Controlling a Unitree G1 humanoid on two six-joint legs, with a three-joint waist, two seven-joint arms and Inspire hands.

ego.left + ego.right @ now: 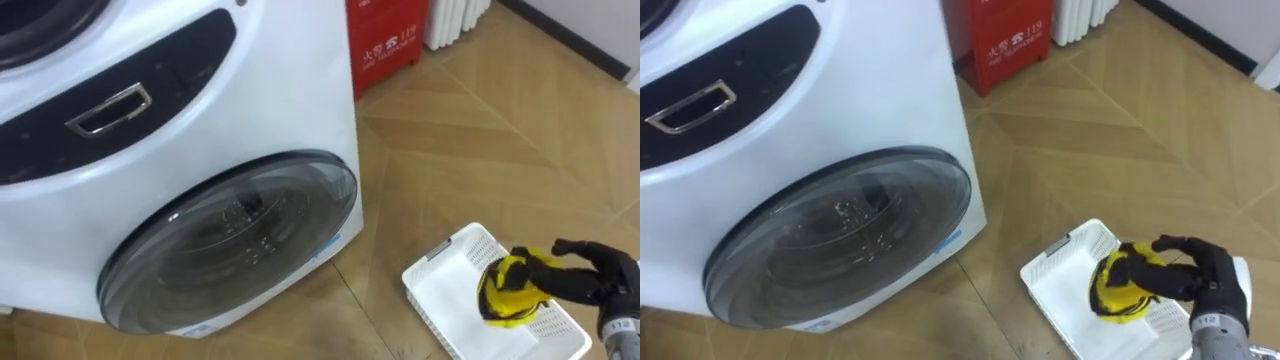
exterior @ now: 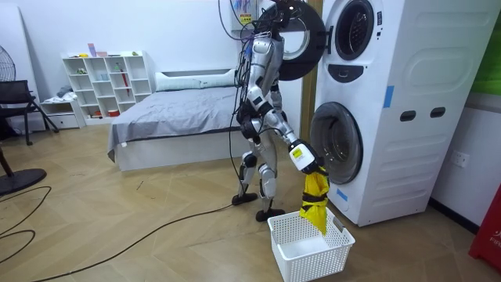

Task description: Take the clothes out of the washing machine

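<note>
My right hand (image 1: 590,275) is shut on a yellow cloth (image 1: 512,290), which hangs over a white slatted basket (image 1: 440,265) on the wooden floor at my lower right. In the room view the cloth (image 2: 315,200) dangles from the hand (image 2: 301,154) into the basket (image 2: 309,247). The white washing machine's round glass door (image 1: 235,235) is shut, to the left of the basket, and the dark drum shows dimly behind the glass. I stand facing the machine (image 2: 368,117).
A second machine is stacked on top, its round door (image 2: 301,39) swung open. A red cabinet (image 1: 385,40) and a white radiator (image 1: 455,20) stand against the wall beyond the washer. A bed (image 2: 172,117) and a white shelf (image 2: 106,82) lie behind me.
</note>
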